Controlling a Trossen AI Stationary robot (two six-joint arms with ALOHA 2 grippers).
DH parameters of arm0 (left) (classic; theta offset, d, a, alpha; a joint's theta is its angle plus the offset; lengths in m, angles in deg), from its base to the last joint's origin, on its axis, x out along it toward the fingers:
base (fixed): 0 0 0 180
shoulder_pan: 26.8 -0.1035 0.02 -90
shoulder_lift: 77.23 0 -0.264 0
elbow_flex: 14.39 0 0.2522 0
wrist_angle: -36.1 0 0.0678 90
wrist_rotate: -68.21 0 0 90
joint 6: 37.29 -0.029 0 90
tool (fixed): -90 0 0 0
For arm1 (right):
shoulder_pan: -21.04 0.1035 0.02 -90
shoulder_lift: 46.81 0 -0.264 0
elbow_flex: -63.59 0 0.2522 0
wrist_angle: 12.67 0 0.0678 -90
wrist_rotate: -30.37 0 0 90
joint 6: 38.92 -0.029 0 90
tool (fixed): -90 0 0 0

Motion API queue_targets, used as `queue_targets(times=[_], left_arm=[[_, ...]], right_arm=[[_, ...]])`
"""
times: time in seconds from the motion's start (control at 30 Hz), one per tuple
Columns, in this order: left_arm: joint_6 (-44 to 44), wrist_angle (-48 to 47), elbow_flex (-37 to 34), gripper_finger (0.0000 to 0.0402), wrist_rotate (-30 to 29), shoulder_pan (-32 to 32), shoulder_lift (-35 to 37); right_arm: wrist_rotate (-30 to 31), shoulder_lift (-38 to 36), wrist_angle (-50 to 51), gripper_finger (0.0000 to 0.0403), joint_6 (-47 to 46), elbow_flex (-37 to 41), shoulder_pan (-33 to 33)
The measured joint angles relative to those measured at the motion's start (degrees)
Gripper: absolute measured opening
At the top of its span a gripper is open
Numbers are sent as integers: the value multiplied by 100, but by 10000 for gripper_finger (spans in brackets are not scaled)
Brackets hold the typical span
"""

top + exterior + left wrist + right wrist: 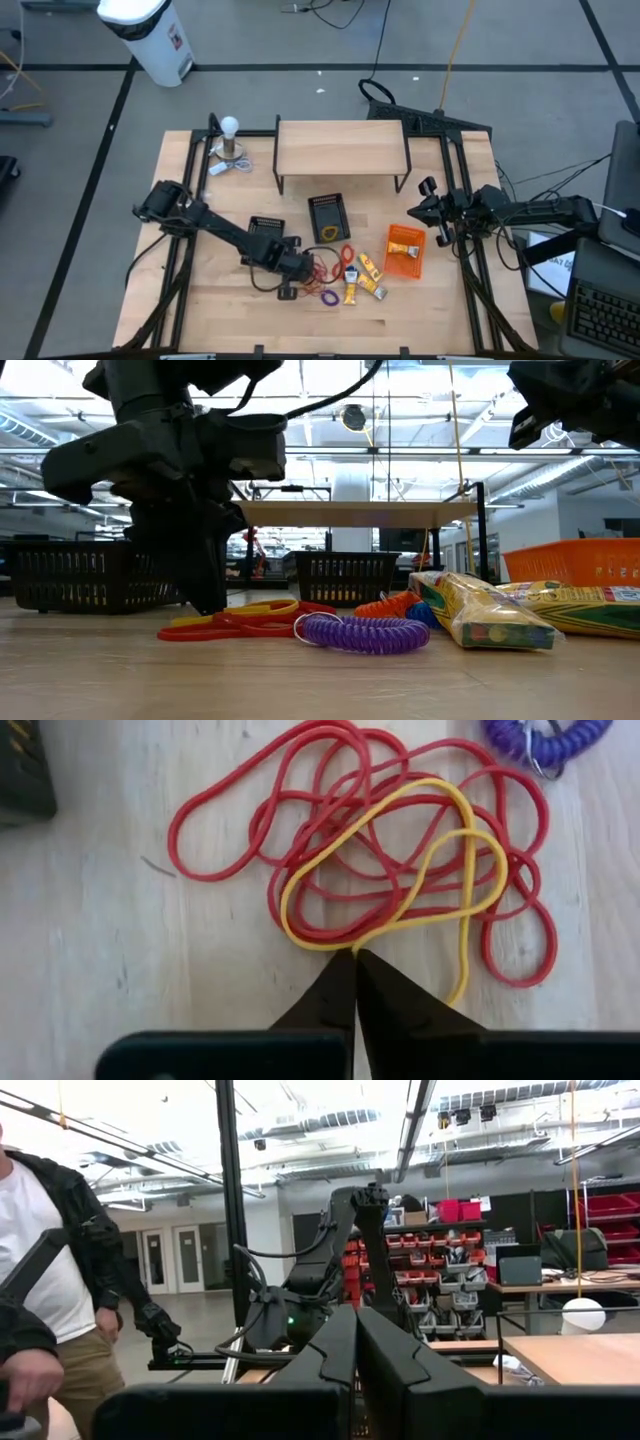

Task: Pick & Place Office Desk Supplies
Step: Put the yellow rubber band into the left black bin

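The left gripper [303, 272] is standing low over the table [220, 310], just at the 9 o'clock edge of the supplies cluster. In the left wrist view its fingers [340, 995] are lying pressed together, and the yellow rubber band [400, 880] is running into the seam at their tips, so they are pinching that band. The yellow band is lying on top of a tangle of red rubber bands [330, 820], with the purple coil [545, 740] just beyond. In the low view the purple coil [362, 632] is resting at 3 o'clock of the gripper, touching the red bands [240, 626].

The yellow packets [360, 280] are sitting at 3 o'clock of the bands, beside the orange basket [405, 250]. A black basket [328, 217] is standing at 12 o'clock of the cluster, near the wooden shelf [340, 150].

The right gripper [428, 212] is waiting at the table's 3 o'clock edge, clear of all items; its fingers [330, 1355] are showing closed against each other with nothing between them. A person [50, 1280] is standing in the room beyond.
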Motion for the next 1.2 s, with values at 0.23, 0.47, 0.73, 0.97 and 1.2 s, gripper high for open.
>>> queue_targets(times=[0.23,0.47,0.73,0.97,1.2], left_arm=[[-183,-358,-4,2,-101,41,1353],[-342,-490,-10,1,-663,240,2764],[-544,-1023,-10,1,-1510,489,3804],[-937,-1432,-10,0,-2151,774,4565],[-1323,-1113,-545,0,-2359,839,5732]], right_arm=[[-1,6,0,0,-106,0,0],[0,44,-12,0,-172,0,9],[0,55,-12,0,-198,0,9],[0,55,-8,0,-259,0,9],[0,60,9,0,-259,0,9]])
